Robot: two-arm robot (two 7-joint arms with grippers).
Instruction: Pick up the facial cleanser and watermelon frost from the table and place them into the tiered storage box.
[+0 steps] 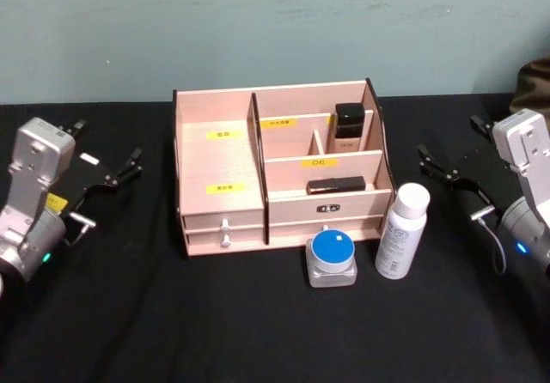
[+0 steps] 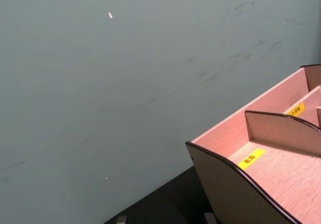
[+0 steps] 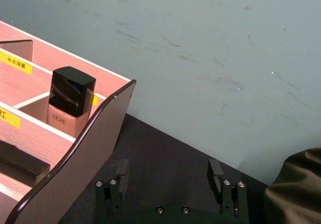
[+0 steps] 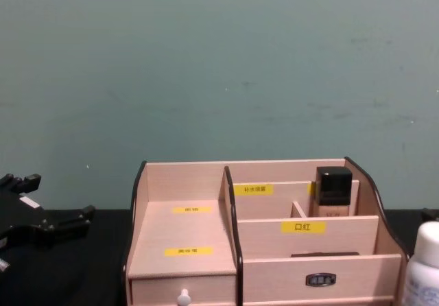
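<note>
Nearest us, we see a blue-lidded jar (image 1: 333, 258) just before the tiered storage box (image 1: 219, 155), at its five o'clock; a white bottle (image 1: 402, 231) stands upright beside it. The left gripper (image 1: 113, 188) at nine and the right gripper (image 3: 168, 170) at three hang splayed and empty, flanking the box, we judge, for easy reach.

the table (image 1: 258, 340) is covered in black cloth. the tiered storage box (image 1: 219, 164) stands on it near the middle, drawers facing forward. a blue-lidded pot (image 1: 333, 258) sits just in front of the box's right half, too close to tell whether they touch. a white bottle (image 1: 402, 233) stands upright just right of the pot, by the box's front right corner. a dark crumpled bundle (image 1: 534, 78) lies at the table's far right edge.
</note>
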